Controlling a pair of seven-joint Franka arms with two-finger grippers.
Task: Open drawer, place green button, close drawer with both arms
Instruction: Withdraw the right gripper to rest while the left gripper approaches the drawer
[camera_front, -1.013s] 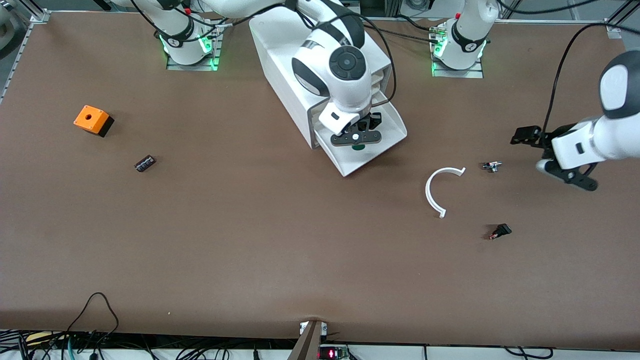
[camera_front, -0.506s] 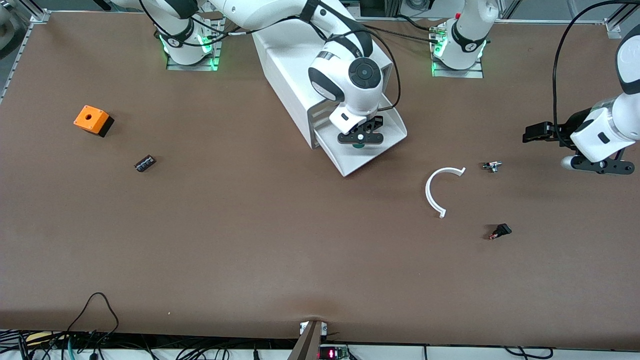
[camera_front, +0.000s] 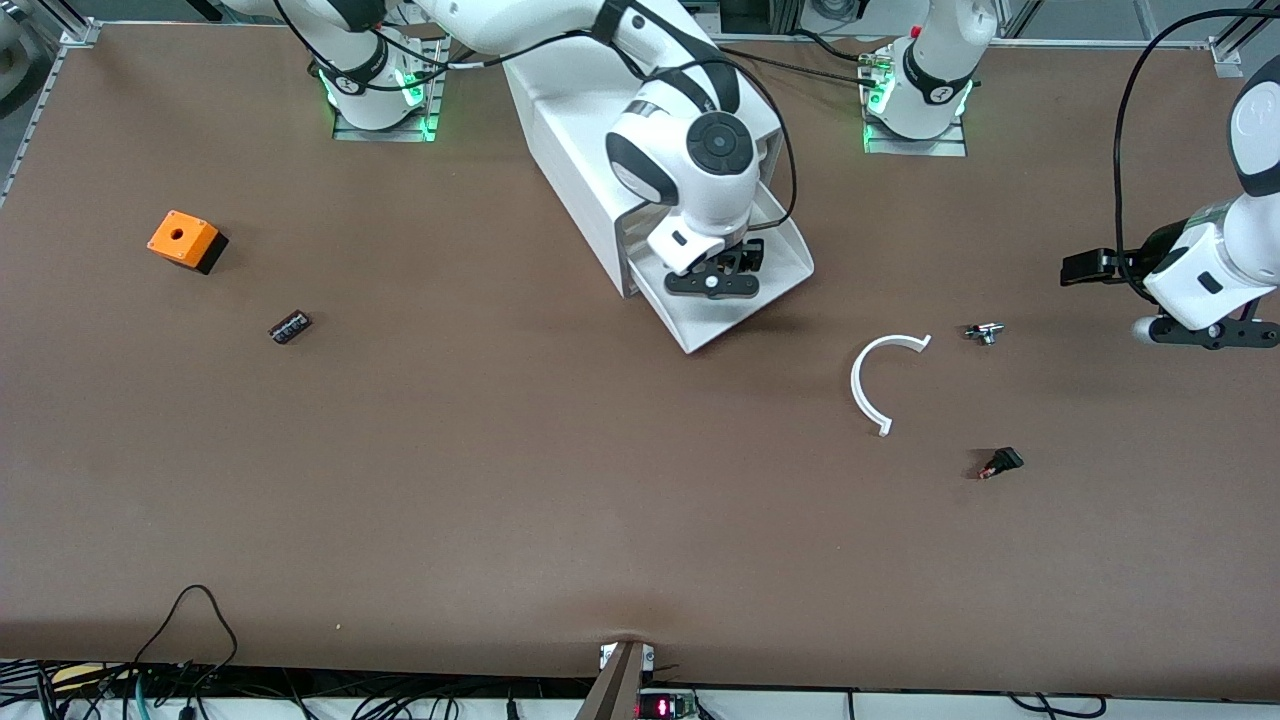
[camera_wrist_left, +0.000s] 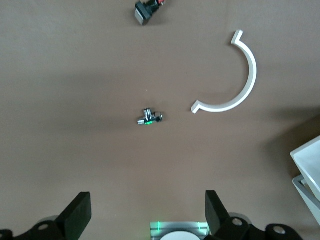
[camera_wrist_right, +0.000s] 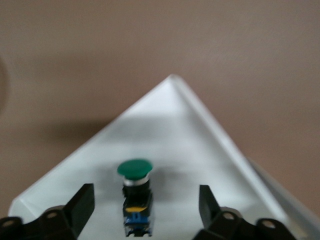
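Placement step done: green-capped black push-button (camera_wrist_right: 135, 192) lies in pulled-out lowest white plastic drawer (camera_front: 765, 290), between released right claw (camera_wrist_right: 140, 210) fingers. Left claw (camera_wrist_left: 145, 220) released, waiting over table (camera_front: 500, 450). Next: retract, shut drawer.

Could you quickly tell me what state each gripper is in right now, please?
Left gripper: open, empty, over the table at the left arm's end.
Right gripper: open over the drawer; the button lies in it, released.
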